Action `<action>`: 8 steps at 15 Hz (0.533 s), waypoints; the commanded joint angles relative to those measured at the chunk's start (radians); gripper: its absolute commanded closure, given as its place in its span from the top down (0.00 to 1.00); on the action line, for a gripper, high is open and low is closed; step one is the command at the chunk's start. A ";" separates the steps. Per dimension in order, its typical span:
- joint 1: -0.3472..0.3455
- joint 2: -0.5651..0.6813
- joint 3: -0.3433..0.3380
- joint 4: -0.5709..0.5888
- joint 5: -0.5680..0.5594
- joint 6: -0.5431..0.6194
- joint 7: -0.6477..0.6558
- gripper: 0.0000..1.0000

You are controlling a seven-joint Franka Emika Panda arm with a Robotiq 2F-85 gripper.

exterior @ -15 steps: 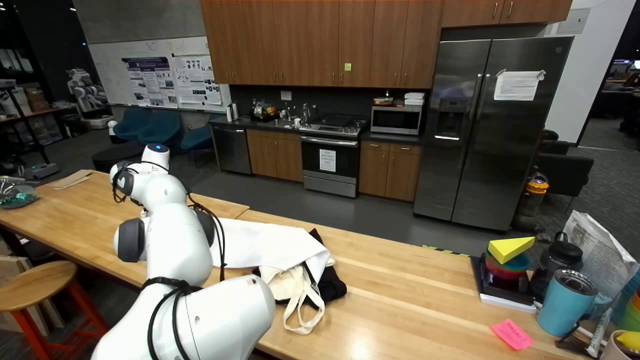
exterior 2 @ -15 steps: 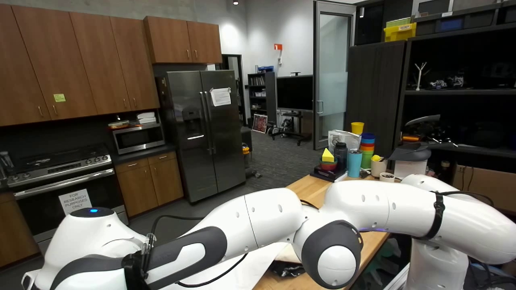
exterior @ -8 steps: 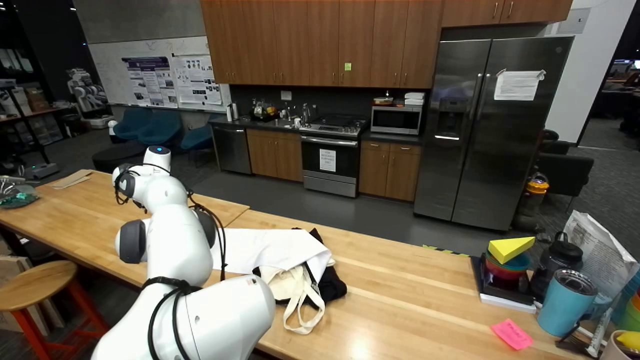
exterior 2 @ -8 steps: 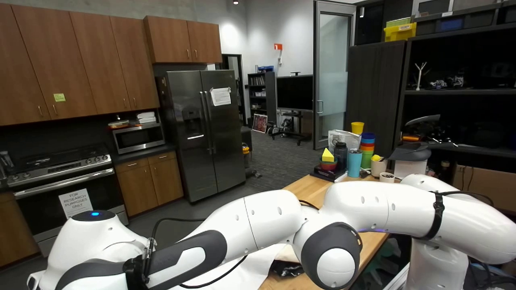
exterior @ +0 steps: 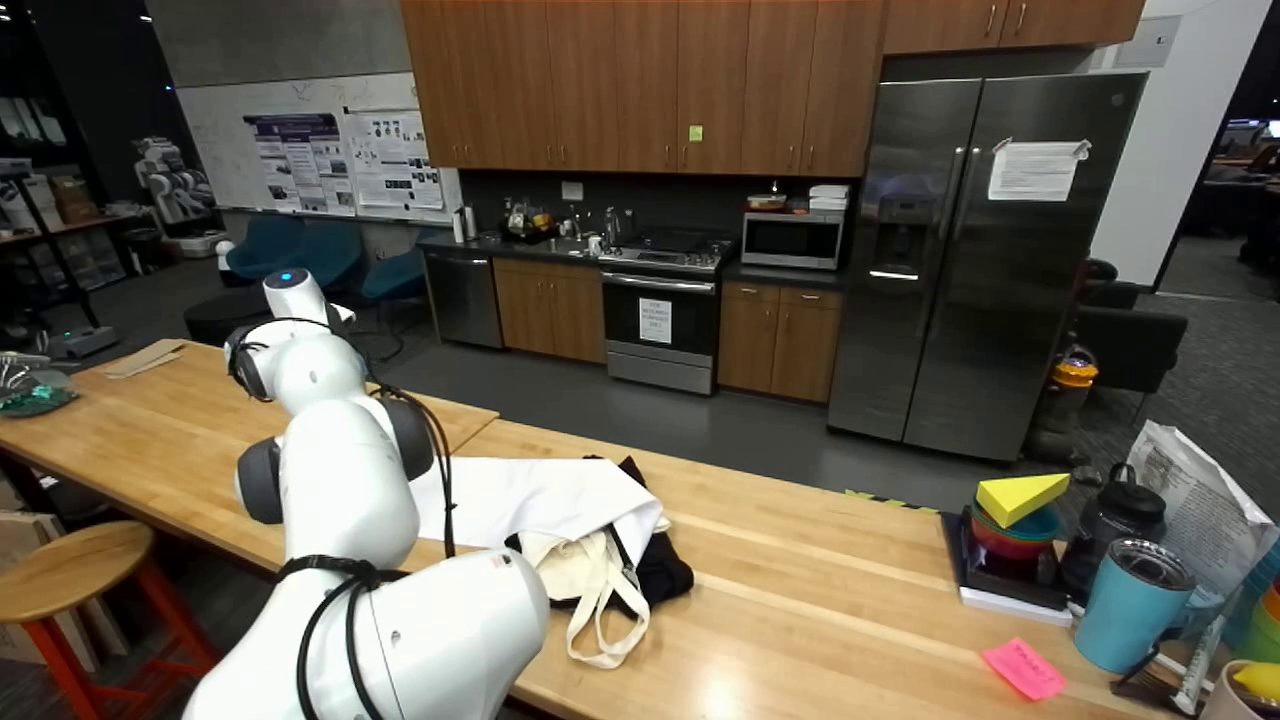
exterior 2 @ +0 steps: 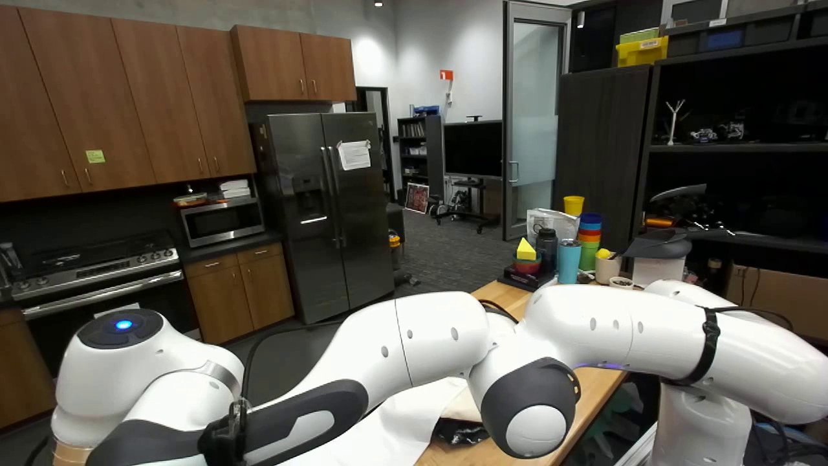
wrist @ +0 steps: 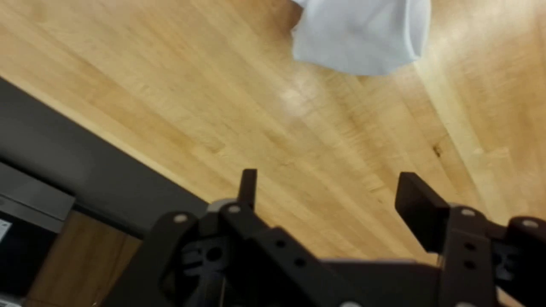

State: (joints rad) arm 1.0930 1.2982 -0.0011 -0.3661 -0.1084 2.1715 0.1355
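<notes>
A smooth white fabric sheet (wrist: pixel 360 38) lies on the pale, striped wooden desk (wrist: pixel 256 115), ahead of and apart from the black two-fingered tool (wrist: pixel 327 179), which is released, jaws spread wide. In an exterior view the sheet overlaps a cream cloth bag (exterior: pixel 572 570) with looped handles and a crumpled black item (exterior: pixel 664 572), perhaps fabric.

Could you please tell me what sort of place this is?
Probably a research lab's kitchen area: I can see a refrigerator and a stove, plus posters on a whiteboard.
</notes>
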 commanded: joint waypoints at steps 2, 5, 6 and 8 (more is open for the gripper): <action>0.026 -0.099 -0.128 -0.026 -0.108 -0.210 0.134 1.00; 0.008 -0.134 -0.171 -0.022 -0.148 -0.366 0.188 1.00; -0.001 -0.143 -0.184 -0.020 -0.160 -0.419 0.200 1.00; -0.034 -0.154 -0.204 -0.021 -0.178 -0.516 0.207 1.00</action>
State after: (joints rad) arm 1.0892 1.1811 -0.1758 -0.3654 -0.2565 1.7741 0.3152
